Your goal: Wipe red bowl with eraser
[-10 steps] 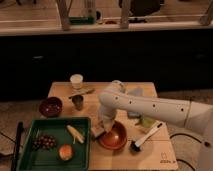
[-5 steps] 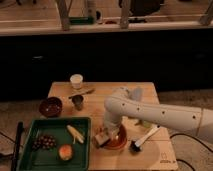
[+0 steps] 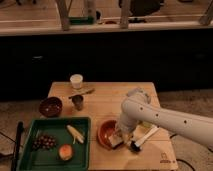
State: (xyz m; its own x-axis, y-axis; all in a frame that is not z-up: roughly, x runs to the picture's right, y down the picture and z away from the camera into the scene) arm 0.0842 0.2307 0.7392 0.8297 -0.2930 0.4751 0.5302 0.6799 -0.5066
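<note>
The red bowl [image 3: 106,132] is shallow and orange-red and sits on the wooden table [image 3: 107,100], just right of the green tray. My white arm comes in from the right and bends down over the bowl's right side. The gripper [image 3: 120,137] is low at the bowl's right rim. A small pale block, the eraser [image 3: 116,143], shows right under the gripper at the bowl's front right edge. The arm hides the bowl's right part.
A white-handled brush with a black head [image 3: 142,138] lies right of the bowl. A green tray [image 3: 30,150] holds grapes, a banana and an orange fruit. A dark maroon bowl [image 3: 50,106], a small dark cup [image 3: 77,102] and a white cup [image 3: 76,80] stand further back.
The arm has swung to the right across the bowl. The gripper has shifted from the bowl's left side to its right rim, and more of the bowl's inside now shows.
</note>
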